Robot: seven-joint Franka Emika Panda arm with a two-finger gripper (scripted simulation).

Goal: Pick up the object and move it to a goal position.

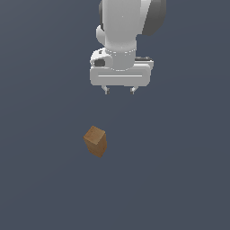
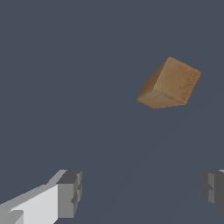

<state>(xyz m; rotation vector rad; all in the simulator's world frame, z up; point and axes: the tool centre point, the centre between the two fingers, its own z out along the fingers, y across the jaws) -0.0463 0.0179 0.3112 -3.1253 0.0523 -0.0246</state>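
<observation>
The object, a brown wood-textured block point(image 1: 95, 141) with a lighter tan square end, stands on the dark grey floor, turned at an angle. It also shows in the wrist view point(image 2: 169, 84). My white gripper point(image 1: 120, 91) hangs well above the block and toward the exterior view's right of it. It is open and empty, with the jaws spread wide. In the wrist view the gripper point(image 2: 142, 192) shows two grey fingertips point(image 2: 70, 192) far apart, with the block apart from them.
The flat dark grey floor point(image 1: 179, 179) surrounds the block. The white arm point(image 1: 123, 27) rises out of the top of the exterior view. No other objects show.
</observation>
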